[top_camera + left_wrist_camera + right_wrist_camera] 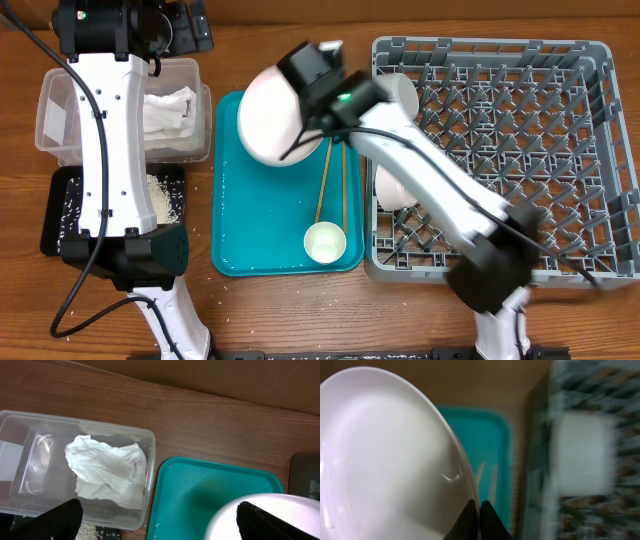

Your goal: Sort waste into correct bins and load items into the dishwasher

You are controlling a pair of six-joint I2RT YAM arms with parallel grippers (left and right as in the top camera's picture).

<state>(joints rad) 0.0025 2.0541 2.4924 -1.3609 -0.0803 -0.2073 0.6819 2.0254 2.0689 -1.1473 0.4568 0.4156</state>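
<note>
While the right gripper (479, 512) pinches the rim of the round pale pink plate (385, 460) above the brown wooden table (200, 420), the left gripper (160, 522) hangs with fingers spread wide.

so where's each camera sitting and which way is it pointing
overhead: above the table, looking straight down; left arm and right arm show.
left wrist: looks down at the tub with the napkin; own dark fingertips at bottom.
right wrist: looks along the plate pinched in its tool.
all three share the plate and teal tray.
</note>
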